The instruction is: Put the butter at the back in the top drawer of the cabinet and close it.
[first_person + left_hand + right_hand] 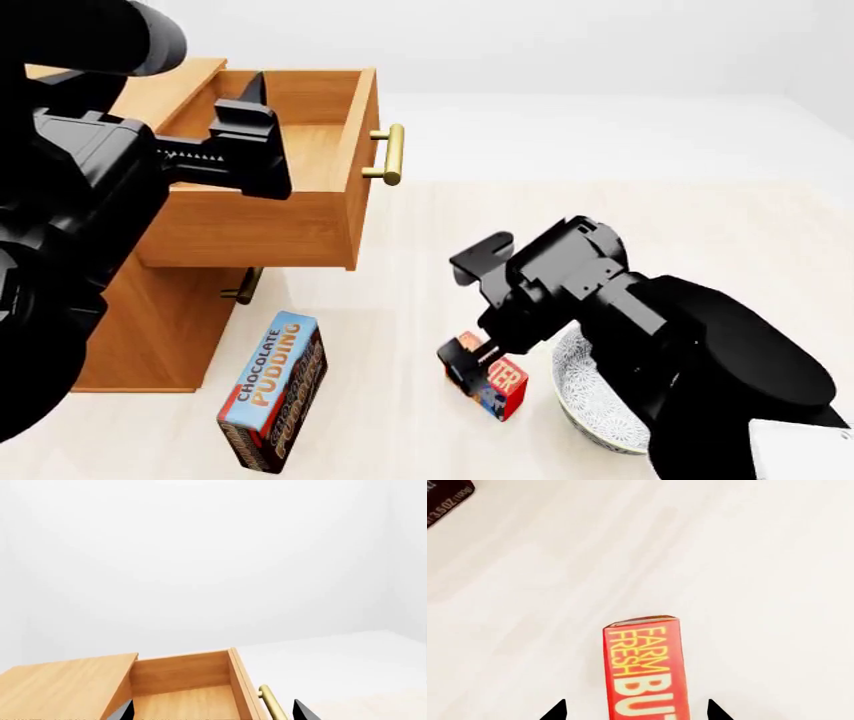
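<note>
On my right wrist feed the right gripper (635, 712) has its fingertips spread wide, one dark tip on each side of the butter (644, 667), with bare floor showing between each tip and the box, so I see no pinch. From the head camera that gripper (467, 362) sits low over the floor, right against the butter (505, 388), which lies just beside the patterned bowl (587, 405).

The left gripper (254, 140) hangs over the top drawer (254, 225), which stands pulled out from the cabinet (154, 320). Its fingers are parted, with the drawer's inside visible between the two dark tips on the left wrist feed (207, 710), and nothing sits between them.

Around this: the Chocolate Pudding box (274, 390) lies on the floor in front of the cabinet, well apart from the butter (a corner of its dark wrapper (447, 497) shows at the edge of the right wrist feed). The brass handle (388, 154) sticks out from the drawer front, and a lower handle (242, 288) peeks from under the open drawer.

The butter is on the floor, well clear of the drawer, lengthwise between the right fingertips.
</note>
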`<state>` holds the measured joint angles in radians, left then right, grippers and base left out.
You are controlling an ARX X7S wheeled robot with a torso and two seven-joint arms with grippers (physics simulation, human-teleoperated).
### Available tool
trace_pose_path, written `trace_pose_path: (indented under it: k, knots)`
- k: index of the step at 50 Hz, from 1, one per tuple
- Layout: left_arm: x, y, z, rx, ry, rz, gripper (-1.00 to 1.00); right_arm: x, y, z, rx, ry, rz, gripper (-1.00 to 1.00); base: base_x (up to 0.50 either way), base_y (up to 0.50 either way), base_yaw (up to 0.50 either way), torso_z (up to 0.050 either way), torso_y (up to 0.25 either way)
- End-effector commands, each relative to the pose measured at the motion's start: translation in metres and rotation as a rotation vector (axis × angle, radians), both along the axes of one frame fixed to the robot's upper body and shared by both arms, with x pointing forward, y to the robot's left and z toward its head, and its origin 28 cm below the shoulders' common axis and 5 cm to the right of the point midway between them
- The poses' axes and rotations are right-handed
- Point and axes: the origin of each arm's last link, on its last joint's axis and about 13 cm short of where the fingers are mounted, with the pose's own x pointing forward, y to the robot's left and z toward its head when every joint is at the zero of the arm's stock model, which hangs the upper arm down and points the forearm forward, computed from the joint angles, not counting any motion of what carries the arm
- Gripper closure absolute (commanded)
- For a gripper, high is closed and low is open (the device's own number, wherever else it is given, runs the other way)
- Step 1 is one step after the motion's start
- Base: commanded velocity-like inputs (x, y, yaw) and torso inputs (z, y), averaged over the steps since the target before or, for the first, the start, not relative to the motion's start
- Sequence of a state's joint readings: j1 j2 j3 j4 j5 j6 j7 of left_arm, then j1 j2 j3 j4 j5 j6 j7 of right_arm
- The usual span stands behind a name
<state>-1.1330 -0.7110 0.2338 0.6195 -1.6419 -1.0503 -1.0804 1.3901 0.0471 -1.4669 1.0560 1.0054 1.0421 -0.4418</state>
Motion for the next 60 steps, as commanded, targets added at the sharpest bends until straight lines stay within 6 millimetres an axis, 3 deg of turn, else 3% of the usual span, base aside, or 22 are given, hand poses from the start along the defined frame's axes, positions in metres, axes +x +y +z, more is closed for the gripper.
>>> trace_pose_path:
  k: [1,39,40,60]
  knots:
    - [0.002,0.001,-0.001,-0.004,0.005,-0.001,-1.00,0.002,0.000,-0.009,-0.007,0.018,0.003,-1.00,0.00,0.00,0.00,0.000,0.000]
    - [0.005,0.001,-0.005,-0.003,0.019,-0.001,-1.00,0.002,-0.002,-0.020,0.055,0.004,0.006,-1.00,0.00,0.00,0.00,0.000,0.000]
    - [0.005,0.001,-0.005,-0.003,0.019,-0.001,-1.00,0.003,-0.001,-0.020,0.057,-0.004,0.009,1.00,0.00,0.00,0.00,0.000,0.000]
    - [0.004,0.001,-0.006,-0.005,0.022,-0.002,-1.00,0.006,0.000,-0.018,0.066,-0.049,0.016,1.00,0.00,0.00,0.00,0.000,0.000]
